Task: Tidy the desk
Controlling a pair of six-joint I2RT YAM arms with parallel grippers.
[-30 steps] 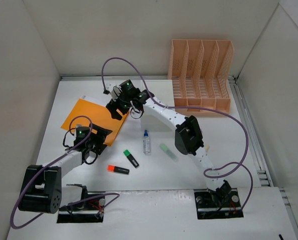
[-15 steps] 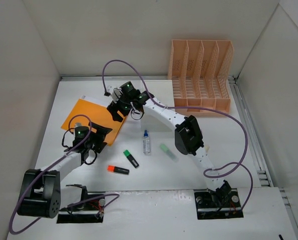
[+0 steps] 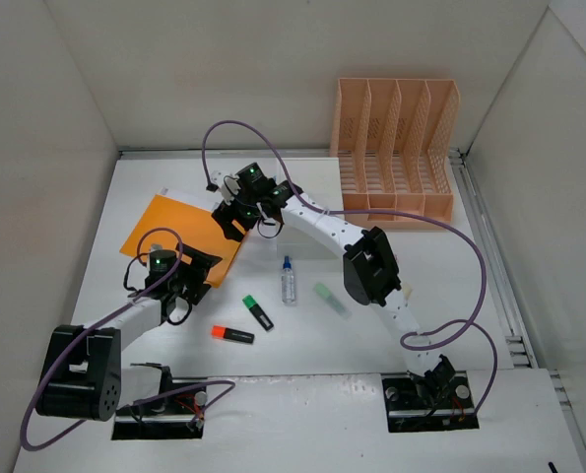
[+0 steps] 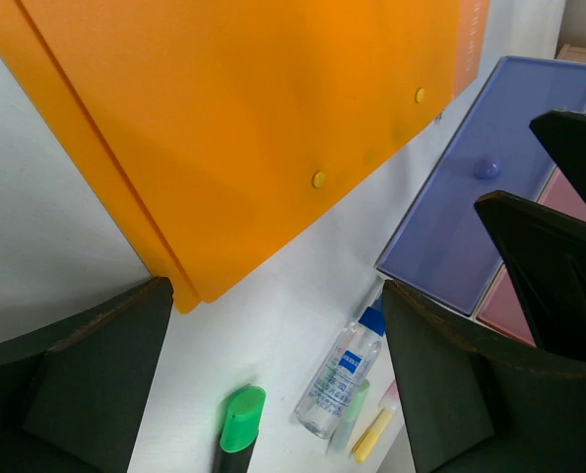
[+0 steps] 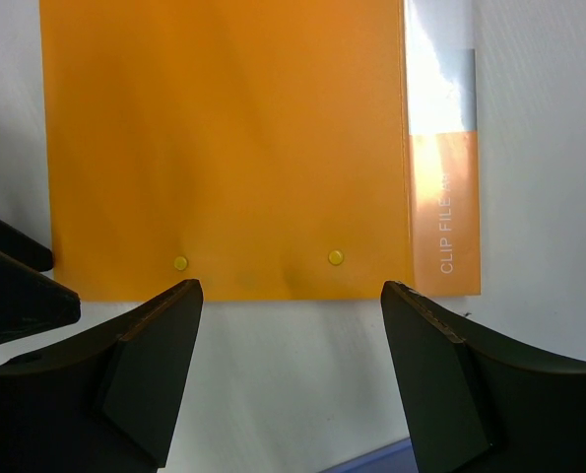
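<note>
Plastic, smooth and matte orange, makes up the flat rectangular folder (image 3: pixel 174 232), which has two small round studs near one edge and a printed spine strip. It lies askew on the left half of the counter (image 3: pixel 440 286), a flat white slab that fills the floor between the white walls, its long axis seemingly running left to right. The left gripper (image 4: pixel 273 291) is spread wide over the folder's near corner and holds nothing. The right gripper (image 5: pixel 291 286) is also wide apart and empty above the studded edge. A clear cylindrical bottle (image 3: pixel 289 281) and a stubby green marker (image 3: pixel 258 312) lie near the middle. A slotted peach rack (image 3: pixel 396 148) stands at the far right.
</note>
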